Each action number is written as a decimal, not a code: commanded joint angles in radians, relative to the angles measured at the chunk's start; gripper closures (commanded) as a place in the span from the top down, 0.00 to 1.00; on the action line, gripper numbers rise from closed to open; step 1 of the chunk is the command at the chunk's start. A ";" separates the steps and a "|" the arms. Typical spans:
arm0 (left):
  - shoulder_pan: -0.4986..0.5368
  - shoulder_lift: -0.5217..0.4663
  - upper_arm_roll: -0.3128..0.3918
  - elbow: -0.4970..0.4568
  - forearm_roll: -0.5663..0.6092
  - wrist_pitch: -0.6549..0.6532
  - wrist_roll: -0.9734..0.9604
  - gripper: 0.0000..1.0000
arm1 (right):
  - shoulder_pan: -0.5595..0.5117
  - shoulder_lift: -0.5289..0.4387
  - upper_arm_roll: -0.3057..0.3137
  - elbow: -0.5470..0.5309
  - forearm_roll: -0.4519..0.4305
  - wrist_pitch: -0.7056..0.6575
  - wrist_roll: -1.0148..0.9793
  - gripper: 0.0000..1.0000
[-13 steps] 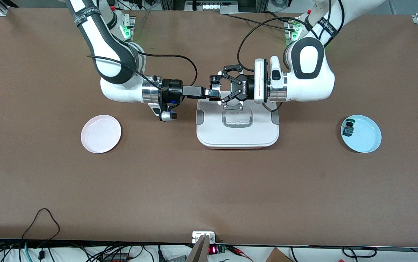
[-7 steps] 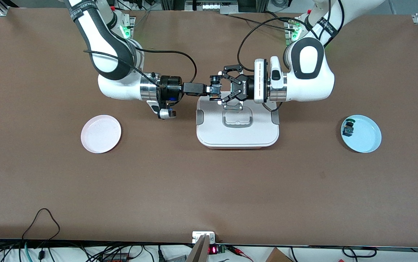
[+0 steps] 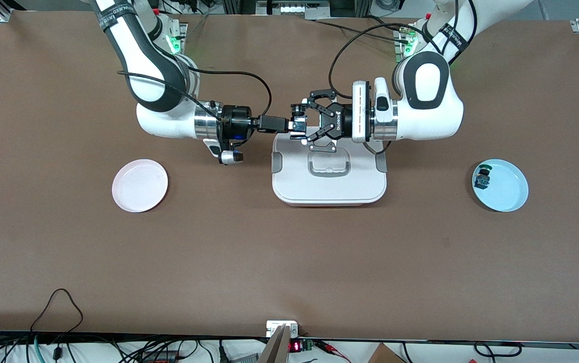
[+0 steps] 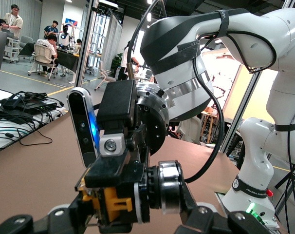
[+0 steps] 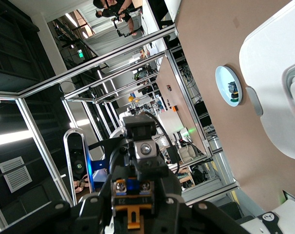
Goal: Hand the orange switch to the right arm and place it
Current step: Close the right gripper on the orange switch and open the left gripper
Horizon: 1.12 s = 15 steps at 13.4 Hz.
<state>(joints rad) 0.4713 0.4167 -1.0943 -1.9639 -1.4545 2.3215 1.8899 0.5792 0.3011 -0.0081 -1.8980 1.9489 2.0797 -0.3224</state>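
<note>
**Handover: both grippers now on the switch**

The right gripper [image 3: 294, 126], spread a second ago, has pinched shut on the orange switch [image 3: 298, 123], which the left gripper [image 3: 307, 122] also clamps, in the air over the white lidded box [image 3: 328, 189]. Judgement: the transfer hinges on the left fingers letting go next; placement is not yet done.

Count: two arms, one orange switch, one white box, two plates. The pink plate [image 3: 139, 185] lies bare toward the right arm's end; the blue plate [image 3: 506, 189] holds one green-capped switch [image 3: 482, 177].
</note>
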 commanded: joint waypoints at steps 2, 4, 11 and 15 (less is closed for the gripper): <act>0.021 -0.026 -0.016 -0.024 -0.040 -0.001 0.029 0.00 | 0.005 -0.027 -0.006 -0.019 0.012 0.006 -0.007 0.00; 0.021 -0.026 -0.016 -0.024 -0.038 -0.001 0.029 0.29 | 0.004 -0.025 -0.006 -0.016 0.010 0.006 -0.012 0.00; 0.023 -0.026 -0.024 -0.023 -0.037 -0.005 0.031 1.00 | -0.012 -0.022 -0.013 -0.003 -0.001 -0.003 -0.006 0.00; 0.098 -0.032 -0.024 -0.021 -0.026 -0.152 0.015 1.00 | -0.134 -0.014 -0.013 0.000 -0.161 -0.165 0.005 0.00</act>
<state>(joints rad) 0.5002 0.4149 -1.1005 -1.9672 -1.4547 2.2614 1.8928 0.5229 0.2930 -0.0245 -1.8968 1.8563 1.9953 -0.3226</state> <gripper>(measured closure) 0.000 0.661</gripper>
